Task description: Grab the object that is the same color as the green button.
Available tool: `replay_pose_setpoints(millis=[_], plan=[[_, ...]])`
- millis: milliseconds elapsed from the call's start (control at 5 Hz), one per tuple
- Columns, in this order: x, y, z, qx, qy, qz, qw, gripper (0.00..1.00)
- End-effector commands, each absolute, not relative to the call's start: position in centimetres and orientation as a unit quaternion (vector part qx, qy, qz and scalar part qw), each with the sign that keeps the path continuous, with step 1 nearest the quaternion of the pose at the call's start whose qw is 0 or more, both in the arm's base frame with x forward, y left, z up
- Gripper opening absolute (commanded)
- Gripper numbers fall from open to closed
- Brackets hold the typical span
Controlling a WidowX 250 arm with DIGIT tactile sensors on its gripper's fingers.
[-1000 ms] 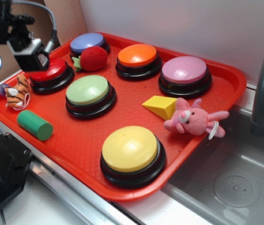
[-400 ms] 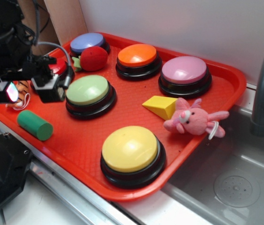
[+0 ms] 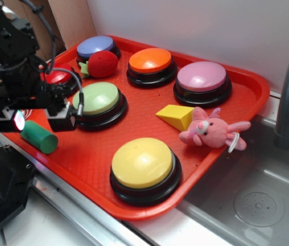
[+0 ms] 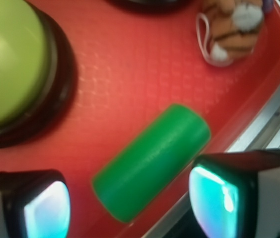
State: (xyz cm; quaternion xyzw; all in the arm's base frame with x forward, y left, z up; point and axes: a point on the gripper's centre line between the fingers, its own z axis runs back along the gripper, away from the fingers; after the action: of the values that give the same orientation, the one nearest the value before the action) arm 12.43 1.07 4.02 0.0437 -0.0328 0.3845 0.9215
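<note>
Green cylinder (image 4: 152, 161) unmoved; tool (image 4: 130, 201) lowered over it, spread wide, holding nothing.

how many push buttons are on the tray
6. Blue at the back left, orange and pink along the back, red partly hidden behind the arm, green mid-tray, yellow at the front.
</note>
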Motion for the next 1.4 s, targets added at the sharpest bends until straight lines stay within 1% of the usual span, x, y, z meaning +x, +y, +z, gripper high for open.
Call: replay_pose_setpoints(millis=[0,200,400,600,800,1000,1200], plan=[[12.86,1.87,2.23,0.061,-0.034,0.404,0.912,1.0],[12.85,2.28,1.98,0.053,-0.034,0.415,0.908,1.0],[12.86,2.74,2.05,0.043,-0.046,0.402,0.914,1.0],[12.96,2.65,2.35,0.022,-0.064,0.373,0.925,0.0],[13.03,2.6,2.62,-0.002,-0.071,0.354,0.933,0.0],[13.13,2.75,2.7,-0.012,-0.076,0.35,0.934,0.0],[13.29,2.8,2.62,-0.01,-0.075,0.346,0.935,0.0]])
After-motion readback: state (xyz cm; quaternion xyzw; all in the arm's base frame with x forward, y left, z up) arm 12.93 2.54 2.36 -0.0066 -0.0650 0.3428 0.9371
